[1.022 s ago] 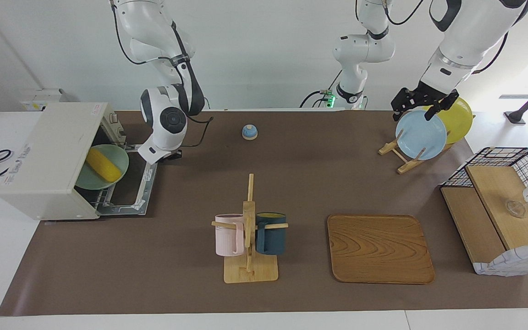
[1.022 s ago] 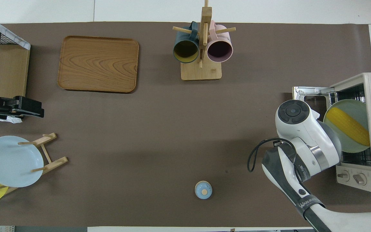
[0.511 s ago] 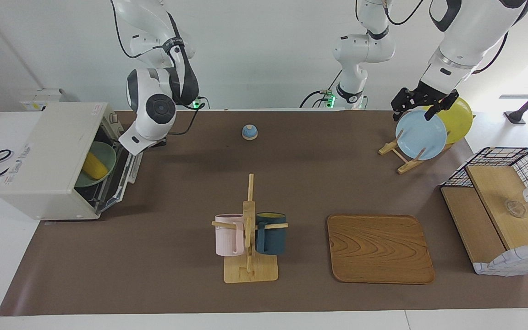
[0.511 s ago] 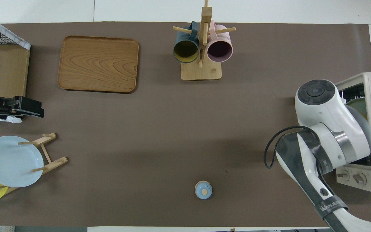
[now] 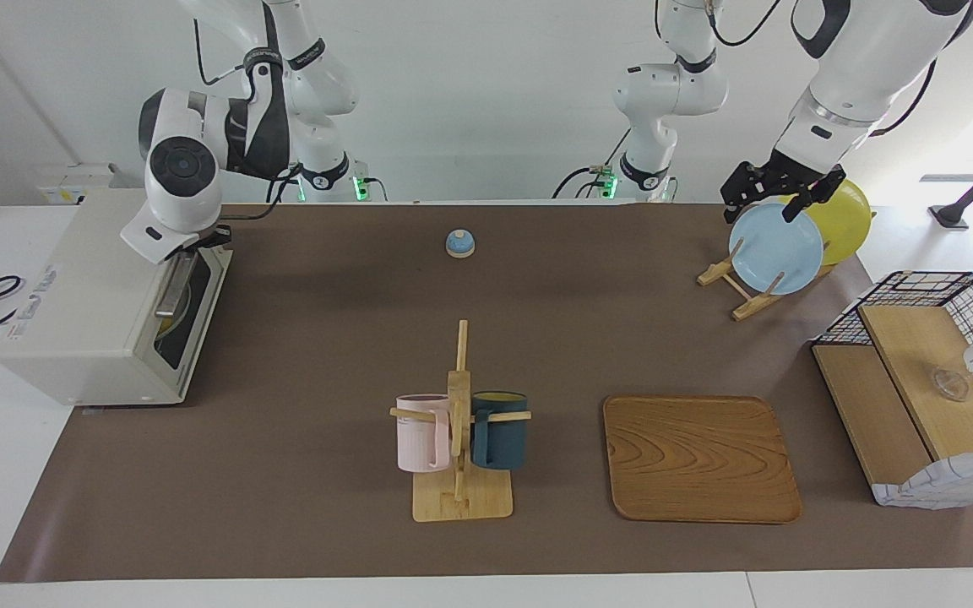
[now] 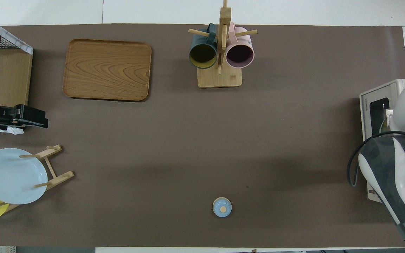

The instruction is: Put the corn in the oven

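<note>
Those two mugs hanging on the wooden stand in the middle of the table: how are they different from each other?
The pink mug is pale all over, inside too; the dark blue mug shows a yellowish inside from overhead. The pink mug hangs on the side of the stand toward the right arm's end of the table, the dark blue mug on the side toward the left arm's end. Both look alike in shape and size and hang by their handles on pegs, mouths toward the robots.

The oven is a boxy off-white toaster oven at the right arm's end of the table, its front turned toward the table's middle. Its door, with dark glass window and silver bar handle, stands nearly shut, directly under the right gripper. The corn shows only as a yellow sliver through the glass, inside the oven, below that gripper.
</note>
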